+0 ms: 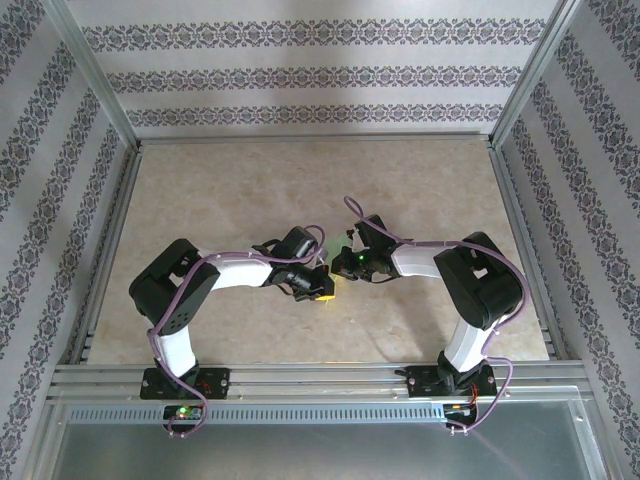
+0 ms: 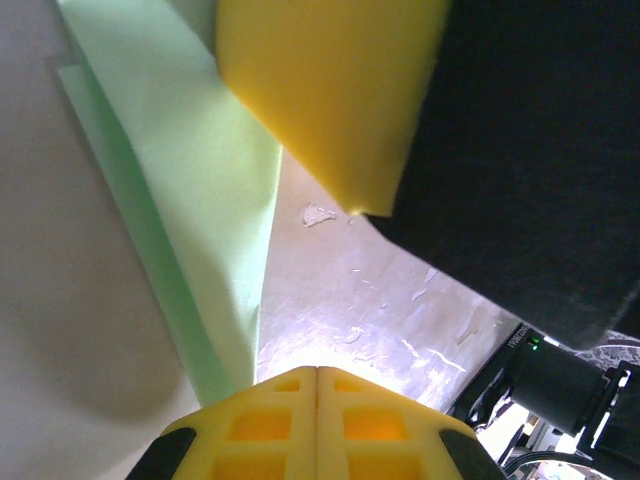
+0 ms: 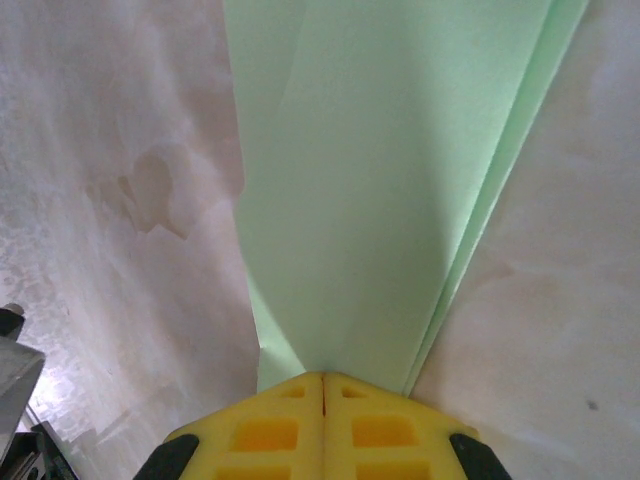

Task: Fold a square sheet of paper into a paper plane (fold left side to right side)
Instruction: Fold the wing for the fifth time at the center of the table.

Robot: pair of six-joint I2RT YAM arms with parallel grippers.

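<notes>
The light-green paper (image 3: 380, 180) lies on the table as a narrow folded shape with layered edges along its right side. My right gripper (image 3: 322, 376) is shut, its yellow tips pinching the paper's near end. In the left wrist view the paper (image 2: 190, 190) runs along the left, with a folded strip at its outer edge. My left gripper (image 2: 317, 369) is shut and sits on bare table just right of the paper's edge. A yellow finger of the right gripper (image 2: 330, 100) stands at the paper ahead of it. From above, both grippers (image 1: 322, 288) (image 1: 338, 270) meet mid-table and cover the paper.
The marbled beige tabletop (image 1: 250, 190) stretches behind and to both sides of the grippers. Metal frame rails (image 1: 300, 378) run along the near edge, and patterned walls enclose the other sides. The right arm's black body (image 2: 540, 150) looms close to the left wrist camera.
</notes>
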